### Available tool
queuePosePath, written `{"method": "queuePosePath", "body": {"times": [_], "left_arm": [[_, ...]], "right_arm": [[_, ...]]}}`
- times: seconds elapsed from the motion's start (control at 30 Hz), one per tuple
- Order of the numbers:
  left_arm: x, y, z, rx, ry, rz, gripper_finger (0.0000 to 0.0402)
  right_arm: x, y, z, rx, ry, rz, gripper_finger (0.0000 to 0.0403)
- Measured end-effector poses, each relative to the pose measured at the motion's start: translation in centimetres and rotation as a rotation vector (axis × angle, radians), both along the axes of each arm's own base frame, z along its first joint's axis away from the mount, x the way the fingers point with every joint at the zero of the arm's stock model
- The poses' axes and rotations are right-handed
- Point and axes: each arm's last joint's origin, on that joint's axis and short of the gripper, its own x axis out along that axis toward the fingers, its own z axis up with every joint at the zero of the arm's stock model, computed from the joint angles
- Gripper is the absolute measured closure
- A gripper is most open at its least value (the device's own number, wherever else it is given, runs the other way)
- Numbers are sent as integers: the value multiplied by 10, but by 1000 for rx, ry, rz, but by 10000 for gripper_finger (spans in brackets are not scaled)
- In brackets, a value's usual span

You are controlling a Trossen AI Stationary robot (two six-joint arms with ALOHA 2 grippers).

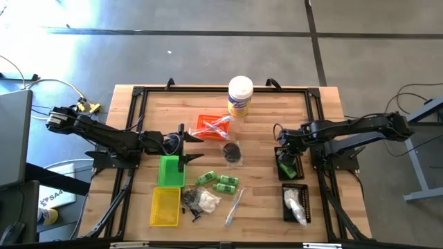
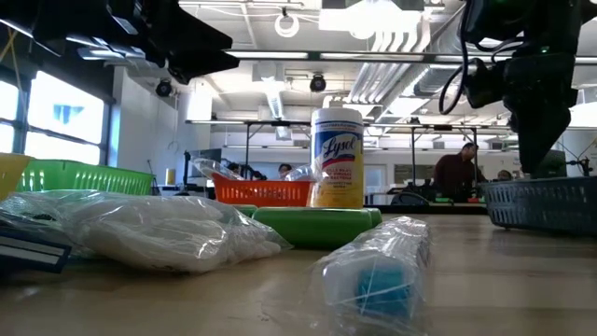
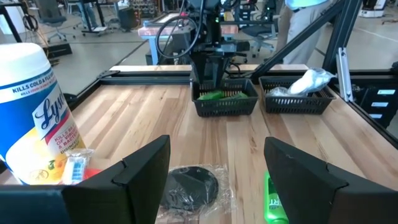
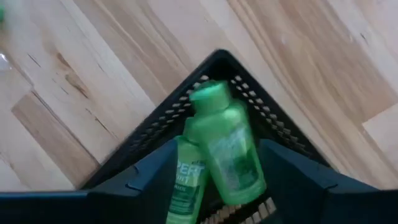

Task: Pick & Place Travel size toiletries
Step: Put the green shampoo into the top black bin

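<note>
Revealing two green bottles [image 4: 227,152] inside black tray [image 4: 155,124].

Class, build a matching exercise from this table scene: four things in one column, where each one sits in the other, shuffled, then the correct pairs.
Things
1. white canister
2. green bottles
3. white fluffy bag
4. yellow tray

Places
A. under the right tool, in a black tray
B. table's far edge, upright
C. near left corner
D. in the nearer black tray

Pairs: 1-B, 2-A, 3-D, 4-C
</note>
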Motion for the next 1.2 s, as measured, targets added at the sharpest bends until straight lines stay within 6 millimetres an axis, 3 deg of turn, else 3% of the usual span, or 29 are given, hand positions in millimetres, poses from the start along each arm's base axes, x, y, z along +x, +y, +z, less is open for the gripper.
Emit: {"method": "queuePosePath", "body": {"times": [0.27,0.57,0.93,1.2], "left_arm": [[0,0,0,-16,-1,1,148],[0,0,0,-17,-2,1,148],[0,0,0,-17,-3,1,148],[0,0,0,-17,-3,1,148]], "right_arm": [[4,3,2,87,-50,56,177],[25,9,15,233,-327,215,219],[56,5,45,-74,-792,365,251],[61,0,56,-293,-892,357,262]]}}
